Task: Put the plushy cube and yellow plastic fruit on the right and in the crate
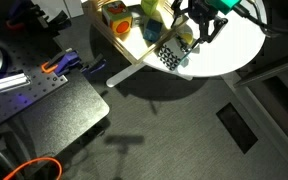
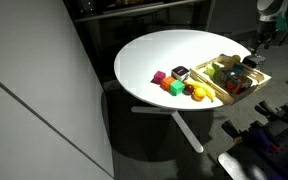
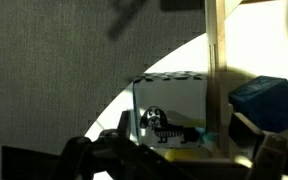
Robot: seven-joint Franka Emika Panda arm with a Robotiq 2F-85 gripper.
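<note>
The plushy cube (image 2: 180, 72), white with black spots, sits on the white round table (image 2: 154, 50) just outside the crate (image 2: 252, 84). It also shows in an exterior view (image 1: 169, 55), and in the wrist view (image 3: 169, 105) its white face carries a dog picture. The yellow plastic fruit (image 2: 199, 94) lies on the table by the crate's near corner. My gripper (image 2: 252, 58) hangs above the table just outside the crate, apart from both, open and empty. It shows in the other exterior view (image 1: 202, 25) too, and its dark fingers (image 3: 179, 140) fill the bottom of the wrist view.
A pink cube (image 2: 158, 77), a green cube (image 2: 171, 87) and an orange-red item (image 2: 189, 89) lie away from the plushy cube. The crate holds several toys, among them a blue cube (image 3: 269, 100). The table edge is close. A dark shadow falls on the floor.
</note>
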